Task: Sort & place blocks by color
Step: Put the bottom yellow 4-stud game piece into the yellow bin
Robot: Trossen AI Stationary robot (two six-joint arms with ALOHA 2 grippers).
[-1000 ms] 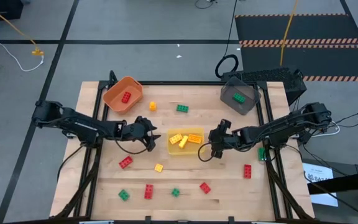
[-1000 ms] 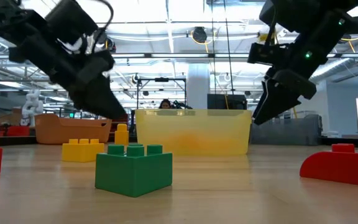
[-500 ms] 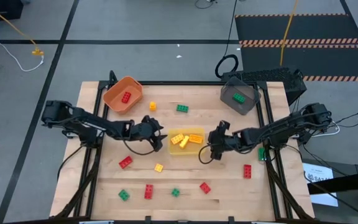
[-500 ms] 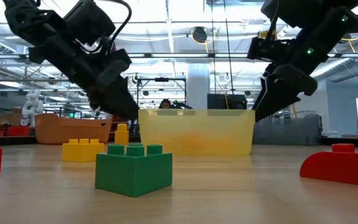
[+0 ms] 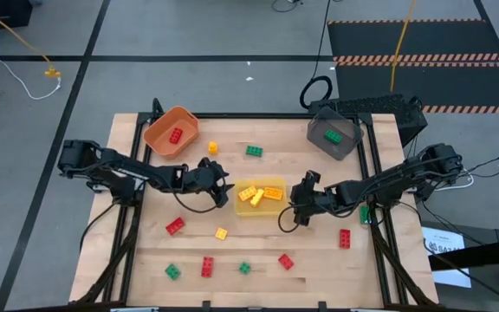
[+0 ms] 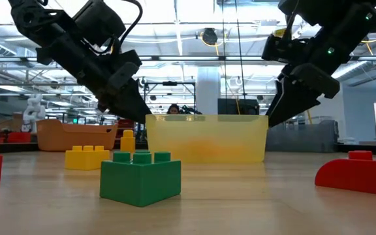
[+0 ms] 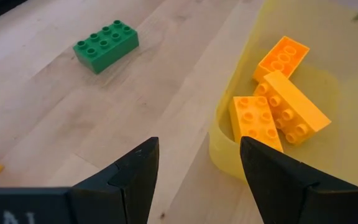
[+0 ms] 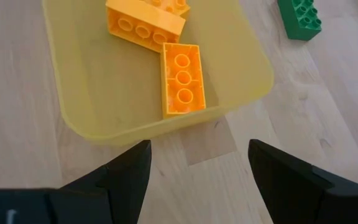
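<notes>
From above, both your arms flank the yellow bin (image 5: 259, 198) at mid-table: the left gripper (image 5: 222, 185) sits at its left rim, the right gripper (image 5: 300, 204) just off its right rim. Three yellow blocks (image 5: 256, 194) lie in that bin. The orange bin (image 5: 171, 132) holds one red block (image 5: 176, 135), the dark grey bin (image 5: 334, 133) one green block (image 5: 333, 136). Loose on the wood you have four red, four green and two yellow. Nearest unsorted piece for your left arm, I'd judge, is the loose yellow block (image 5: 221, 233), toward the far edge from the gripper; the red block (image 5: 175, 225) lies the other way, long axis diagonal.

At table height, a green block (image 6: 140, 176) fills the foreground, a yellow one (image 6: 87, 156) behind it, both arms angling down onto the bin's two ends.

Left wrist: fingers (image 7: 132, 180) spread apart, nothing between them, the bin's rim right in the gap. Three yellow blocks inside, a green block (image 7: 106, 46) lying well off on the wood.

Right wrist: fingers (image 8: 124, 177) also apart and empty, the bin just ahead. Three yellow blocks show in it, and a green one (image 8: 299, 18) sits past its corner.
</notes>
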